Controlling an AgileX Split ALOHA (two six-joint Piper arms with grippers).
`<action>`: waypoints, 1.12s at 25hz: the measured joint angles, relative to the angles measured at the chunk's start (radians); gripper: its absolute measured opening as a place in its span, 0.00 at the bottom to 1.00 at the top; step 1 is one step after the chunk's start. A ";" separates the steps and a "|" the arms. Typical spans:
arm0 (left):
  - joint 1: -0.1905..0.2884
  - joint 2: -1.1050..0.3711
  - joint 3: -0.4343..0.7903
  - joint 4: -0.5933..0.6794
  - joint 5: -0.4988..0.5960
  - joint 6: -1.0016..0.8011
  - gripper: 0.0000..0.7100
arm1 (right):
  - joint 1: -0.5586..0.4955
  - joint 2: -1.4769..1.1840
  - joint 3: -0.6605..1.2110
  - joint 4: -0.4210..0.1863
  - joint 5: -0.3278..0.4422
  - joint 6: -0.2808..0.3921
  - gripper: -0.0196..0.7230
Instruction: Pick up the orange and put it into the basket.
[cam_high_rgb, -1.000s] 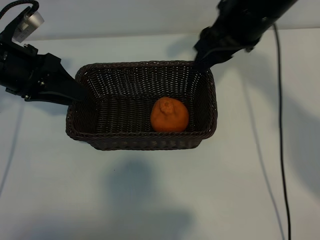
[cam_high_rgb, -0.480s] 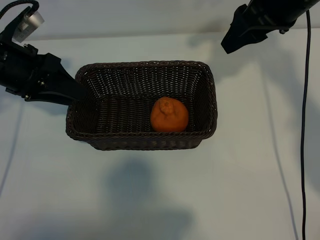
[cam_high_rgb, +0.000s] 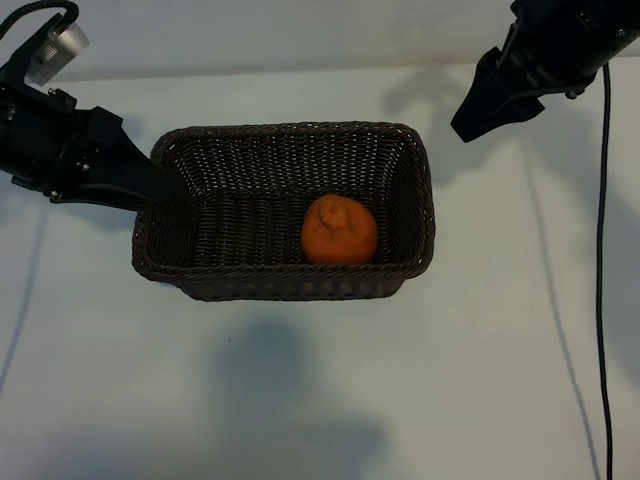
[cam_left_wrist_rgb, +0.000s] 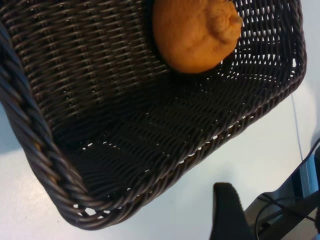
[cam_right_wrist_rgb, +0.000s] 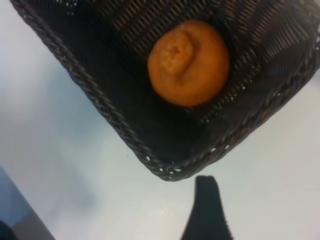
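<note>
The orange (cam_high_rgb: 339, 230) lies inside the dark-brown wicker basket (cam_high_rgb: 290, 128), toward its right end, with nothing touching it. The left wrist view shows the orange (cam_left_wrist_rgb: 192, 35) on the basket (cam_left_wrist_rgb: 30, 135) floor. In the right wrist view the orange (cam_right_wrist_rgb: 189, 62) rests near a corner of the basket (cam_right_wrist_rgb: 90, 95). My left gripper (cam_high_rgb: 160, 190) hovers at the basket's left rim, open and empty. Only one of its fingers (cam_left_wrist_rgb: 227, 210) shows, outside the wall. My right gripper (cam_high_rgb: 465, 125) is off the basket's back right corner, open and empty, with one finger (cam_right_wrist_rgb: 206, 210) visible.
The basket stands on a plain white table (cam_high_rgb: 300, 400). A black cable (cam_high_rgb: 600, 300) hangs down the right side of the table. Cables and dark rig parts (cam_left_wrist_rgb: 295, 210) show beyond the basket in the left wrist view.
My right arm has drawn back from the basket's back right corner, out to the right. The orange, the basket and the left arm have stayed put.
</note>
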 joint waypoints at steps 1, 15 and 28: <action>0.000 0.000 0.000 0.000 0.000 0.000 0.64 | 0.000 0.000 0.000 0.001 0.000 -0.002 0.71; 0.000 0.000 0.000 0.000 0.000 -0.001 0.64 | 0.000 0.000 0.001 0.000 0.000 -0.038 0.71; 0.000 0.000 0.000 0.000 0.000 -0.001 0.64 | 0.000 0.000 0.001 0.000 0.000 -0.038 0.71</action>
